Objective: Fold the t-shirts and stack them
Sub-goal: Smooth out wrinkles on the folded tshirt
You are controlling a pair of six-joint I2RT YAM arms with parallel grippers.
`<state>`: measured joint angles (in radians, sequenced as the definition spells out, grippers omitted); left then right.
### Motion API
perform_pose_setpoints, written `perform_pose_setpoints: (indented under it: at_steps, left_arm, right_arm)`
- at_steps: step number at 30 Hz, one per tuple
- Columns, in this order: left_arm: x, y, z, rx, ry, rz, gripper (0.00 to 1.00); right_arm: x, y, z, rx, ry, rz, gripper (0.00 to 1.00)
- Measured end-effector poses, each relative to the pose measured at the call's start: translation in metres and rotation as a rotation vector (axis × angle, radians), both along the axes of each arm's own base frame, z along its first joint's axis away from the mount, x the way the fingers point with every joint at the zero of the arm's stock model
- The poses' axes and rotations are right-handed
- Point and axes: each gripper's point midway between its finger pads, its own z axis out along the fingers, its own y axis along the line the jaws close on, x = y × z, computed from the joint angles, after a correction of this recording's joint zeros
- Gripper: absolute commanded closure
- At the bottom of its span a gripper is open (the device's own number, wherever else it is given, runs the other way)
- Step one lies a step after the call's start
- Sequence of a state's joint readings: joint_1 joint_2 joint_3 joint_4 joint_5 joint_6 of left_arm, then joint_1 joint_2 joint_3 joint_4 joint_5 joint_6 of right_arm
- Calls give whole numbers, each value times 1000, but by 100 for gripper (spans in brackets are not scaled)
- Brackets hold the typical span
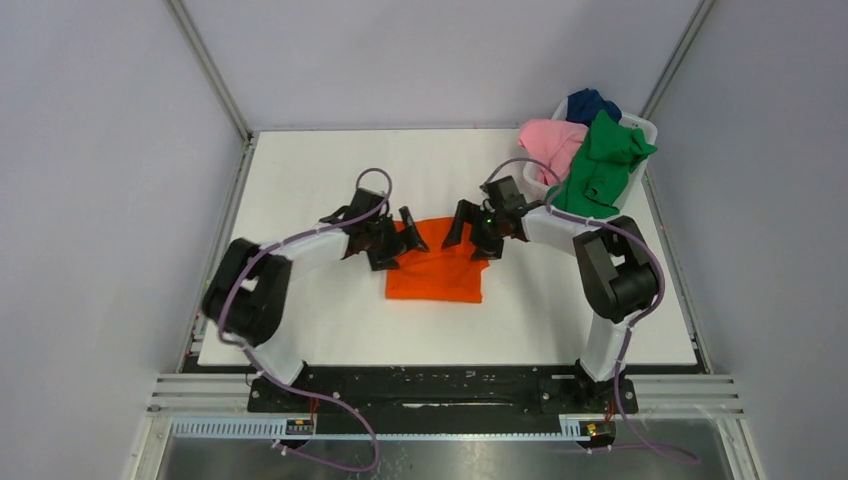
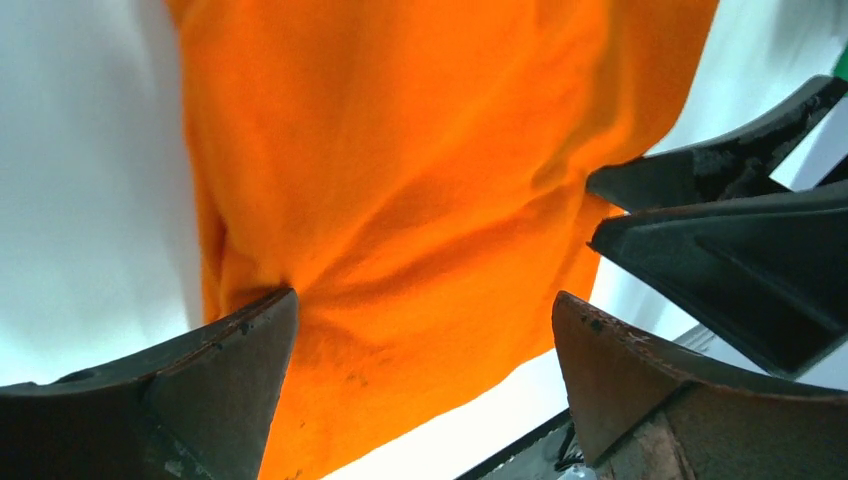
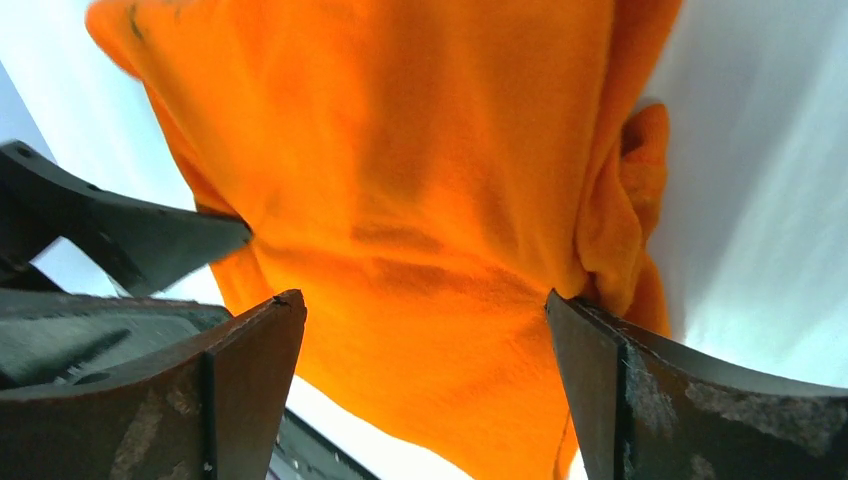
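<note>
A bright orange t-shirt (image 1: 436,268) lies folded into a rectangle in the middle of the white table (image 1: 300,180). My left gripper (image 1: 398,238) hovers open over its far left corner, and my right gripper (image 1: 468,236) hovers open over its far right corner. Orange cloth (image 2: 420,190) fills the left wrist view between wide-spread fingers (image 2: 245,350), with nothing pinched. The right wrist view shows the same cloth (image 3: 420,170) under spread fingers (image 3: 590,360). A pink t-shirt (image 1: 552,140), a green t-shirt (image 1: 603,162) and a dark blue t-shirt (image 1: 588,103) sit in the basket.
The white plastic basket (image 1: 640,128) stands at the table's far right corner, with the green shirt hanging over its near side. Grey walls and a metal frame enclose the table. The arm bases sit on the rail at the near edge.
</note>
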<state>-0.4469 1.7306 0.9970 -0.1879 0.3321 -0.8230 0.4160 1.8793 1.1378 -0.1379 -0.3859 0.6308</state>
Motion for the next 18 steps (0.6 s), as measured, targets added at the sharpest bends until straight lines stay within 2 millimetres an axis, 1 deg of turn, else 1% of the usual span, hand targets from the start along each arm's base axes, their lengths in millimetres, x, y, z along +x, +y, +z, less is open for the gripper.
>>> perform_pose_setpoints:
  at_steps: [3,4,6,8,10,12,14,15,16,18]
  left_arm:
    - [-24,25,10,67,-12,42,1]
    - [-29,33,17,88,-28,56,1]
    - [-33,47,35,121,-76,86,1]
    - [-31,56,52,141,-138,113,1]
    - [-29,65,59,167,-172,137,1]
    - [-26,73,52,205,-166,149,1]
    - [-23,79,36,248,-127,152,3]
    - [-22,81,25,271,-97,146,5]
    - [-20,83,14,290,-70,141,9]
    - [-18,82,-5,319,-18,126,20]
  right_arm:
    - [-30,12,6,-5,28,56,0]
    - [-35,13,10,-2,31,66,0]
    - [-36,15,30,21,-4,72,1]
    - [-32,15,54,49,-62,65,1]
    - [-30,15,80,82,-127,56,0]
    - [-31,14,101,114,-188,48,0]
    - [-40,9,110,132,-218,39,0]
    - [-46,5,109,131,-219,36,1]
    - [-52,1,106,125,-215,31,0]
    - [-64,-6,97,106,-190,23,1]
